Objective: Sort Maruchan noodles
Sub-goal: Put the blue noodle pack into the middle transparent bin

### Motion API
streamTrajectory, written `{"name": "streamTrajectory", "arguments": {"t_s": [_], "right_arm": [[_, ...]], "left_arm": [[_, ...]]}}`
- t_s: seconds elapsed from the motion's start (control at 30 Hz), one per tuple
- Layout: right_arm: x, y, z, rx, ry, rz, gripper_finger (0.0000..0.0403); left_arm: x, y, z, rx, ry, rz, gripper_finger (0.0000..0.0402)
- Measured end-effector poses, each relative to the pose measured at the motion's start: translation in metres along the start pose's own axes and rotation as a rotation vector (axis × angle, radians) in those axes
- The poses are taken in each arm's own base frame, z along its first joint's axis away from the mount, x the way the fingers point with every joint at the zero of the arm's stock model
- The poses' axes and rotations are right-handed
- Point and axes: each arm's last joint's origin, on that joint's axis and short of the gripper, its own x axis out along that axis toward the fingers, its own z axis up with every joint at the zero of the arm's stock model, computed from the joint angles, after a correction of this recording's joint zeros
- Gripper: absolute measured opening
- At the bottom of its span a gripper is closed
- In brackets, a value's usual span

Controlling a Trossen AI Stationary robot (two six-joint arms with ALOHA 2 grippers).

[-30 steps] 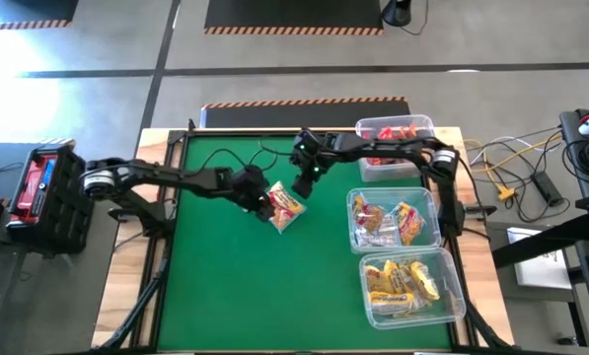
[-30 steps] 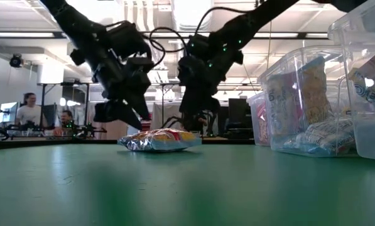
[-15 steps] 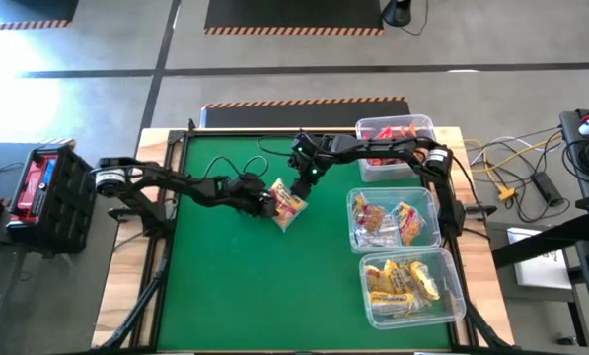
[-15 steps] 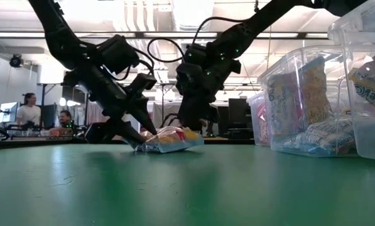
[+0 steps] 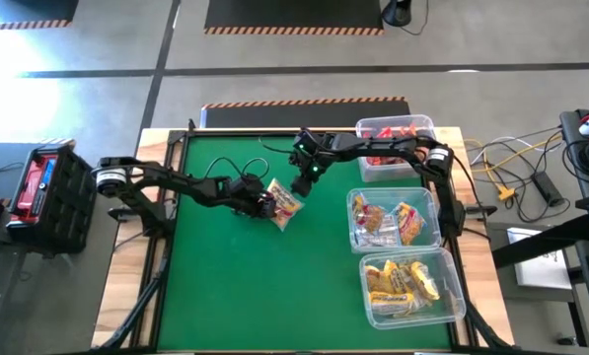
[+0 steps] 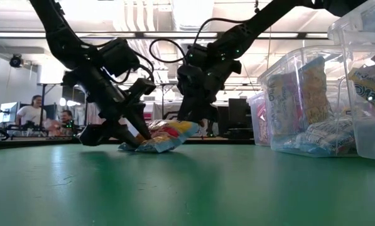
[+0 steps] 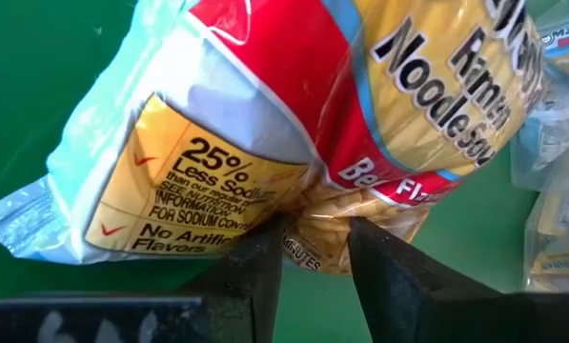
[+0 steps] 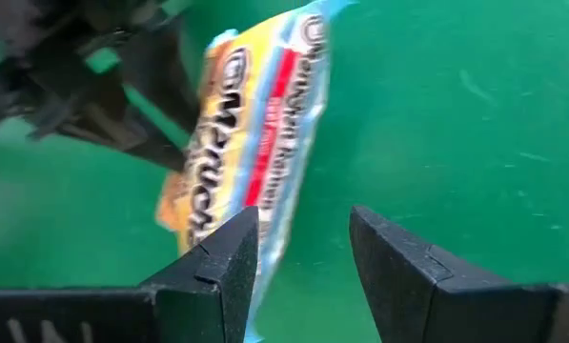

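One noodle packet [image 5: 284, 204] lies out on the green desk [image 5: 225, 286], a little behind the middle and left of the three clear bins [image 5: 409, 284]. Seen from above, its long axis runs on a slant, from the far-left corner near the left hand [image 5: 265, 205] toward the near-right. In the low view the packet [image 6: 159, 138] is tipped: its left end sits down at the desk by the left hand [image 6: 135, 139], while the right end stands raised off the surface, under the right hand [image 6: 196, 122].

The left hand is clamped on the packet's edge; in its wrist view the two dark fingers [image 7: 255, 272] pinch the crinkled seam just below the yellow "25% Less Sodium" panel of the packet [image 7: 294, 133]. The right hand [image 5: 302, 182] hovers just behind and above the packet's far end, its fingers [image 8: 217, 262] spread apart with nothing between them; the packet [image 8: 251, 152] lies farther off, beyond them.

Half a second ago the packet lay nearly flat on the desk. Now its right end has come up and it leans more steeply, drawn slightly toward the left arm. The right hand has held its place, and the left hand has come down low to the desk.

The other noodles [image 5: 404, 281] rest in the bins along the desk's right side.
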Motion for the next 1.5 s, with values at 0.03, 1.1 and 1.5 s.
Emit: {"name": "streamTrajectory", "arguments": {"t_s": [0.03,1.1,1.5], "right_arm": [[0.0,0.0,0.0,0.001,-0.002,-0.008,0.0156],[0.035,-0.013,0.002,0.132,-0.002,0.187,0.0247],[0.056,-0.018,0.002,0.152,-0.016,0.252,0.0247]], "left_arm": [[0.0,0.0,0.0,0.0,-0.001,0.002,0.0103],[0.0,0.003,0.001,-0.027,-0.082,0.062,0.0103],[0.0,0.003,0.001,-0.025,-0.079,0.061,0.0103]]}}
